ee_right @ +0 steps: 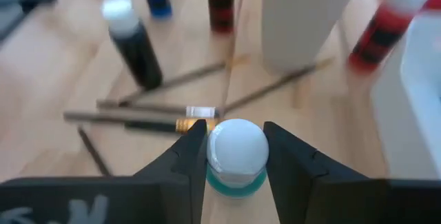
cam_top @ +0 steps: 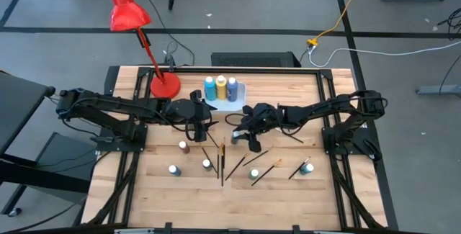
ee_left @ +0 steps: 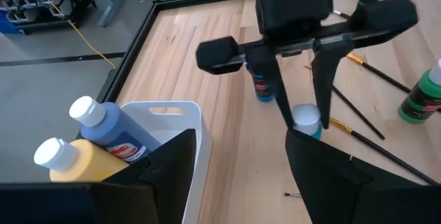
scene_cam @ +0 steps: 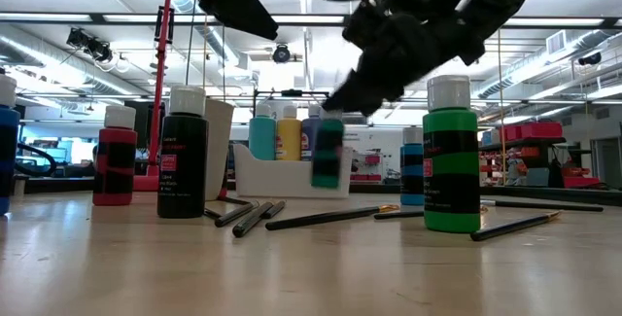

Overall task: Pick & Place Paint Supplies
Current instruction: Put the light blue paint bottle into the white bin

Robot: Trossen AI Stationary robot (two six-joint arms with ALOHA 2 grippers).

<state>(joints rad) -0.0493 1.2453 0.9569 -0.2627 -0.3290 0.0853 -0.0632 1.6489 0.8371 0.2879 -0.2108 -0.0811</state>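
Observation:
A teal paint bottle [ee_right: 236, 156] with a white cap is held between the fingers of my right gripper [ee_right: 236, 162], near the table's middle. It also shows in the low view as the teal bottle [scene_cam: 328, 153]. A white tray [cam_top: 240, 102] at the back holds blue and yellow bottles [cam_top: 221, 86]. My left gripper [ee_left: 238, 182] hovers open just left of the tray with nothing between its fingers. Other small bottles [cam_top: 175, 170] and several paintbrushes [cam_top: 221, 160] are scattered over the front half of the table. My right gripper pinches the teal bottle at its white cap [ee_right: 236, 141], one finger on each side. The fingers come slanting down from the table's right side. The bottle is upright. Its base is clear of the table.
A red desk lamp [cam_top: 128, 12] has its base [cam_top: 165, 85] at the back left, beside the tray. A green bottle [scene_cam: 449, 156] and a black one [scene_cam: 183, 156] stand near the front. The two grippers are close together at mid-table.

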